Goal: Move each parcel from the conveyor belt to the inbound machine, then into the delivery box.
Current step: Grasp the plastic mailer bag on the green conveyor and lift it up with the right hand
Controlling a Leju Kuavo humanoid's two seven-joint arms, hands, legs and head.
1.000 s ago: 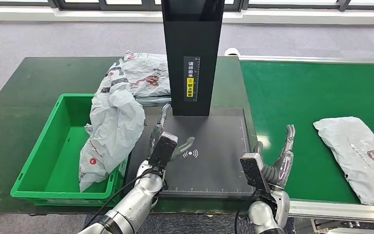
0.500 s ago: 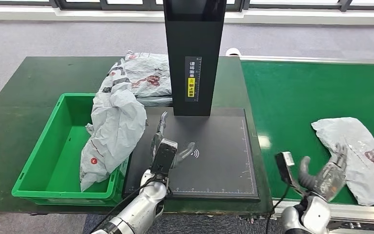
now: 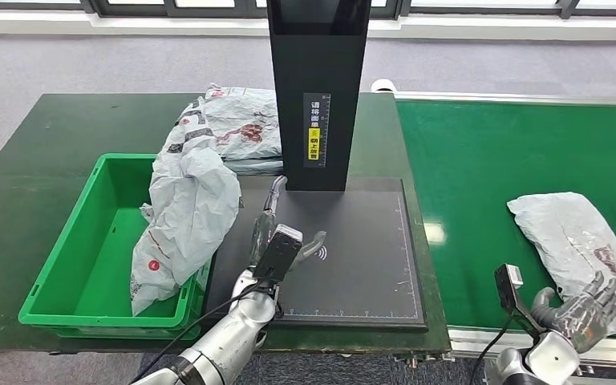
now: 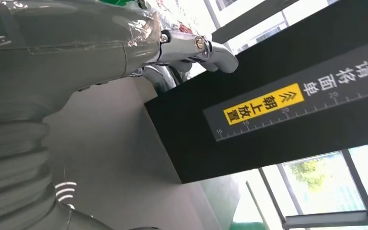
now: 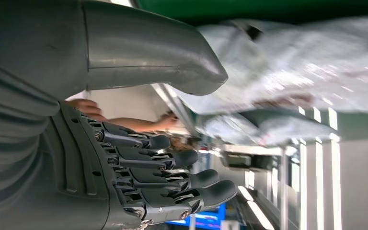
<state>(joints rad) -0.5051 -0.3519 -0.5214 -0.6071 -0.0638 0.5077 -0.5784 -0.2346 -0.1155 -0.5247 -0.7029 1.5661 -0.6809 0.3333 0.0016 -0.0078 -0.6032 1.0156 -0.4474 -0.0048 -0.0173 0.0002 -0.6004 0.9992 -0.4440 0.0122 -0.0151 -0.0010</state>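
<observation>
We note the right hand (image 3: 581, 309), fingers spread and empty, at the near edge of the crumpled grey plastic parcel (image 3: 577, 241) on the green conveyor belt (image 3: 481, 168) at 3 o'clock, while the left hand (image 3: 277, 233), fingers apart, hovers over the black scanner plate (image 3: 361, 257).

Left hand (image 3: 277, 233): fingers spread, holding nothing, arm stretched forward.
Right hand (image 3: 581, 309): fingers apart and lightly curled (nothing held), low at the right.

Both arms are silver metal, each with a black camera box at the wrist and a thin black cable trailing back. The left hand (image 3: 277, 233) has slim grey fingers. The right hand (image 3: 581, 309) has darker fingers, a thick grey thumb and a ribbed grey cover.
</observation>
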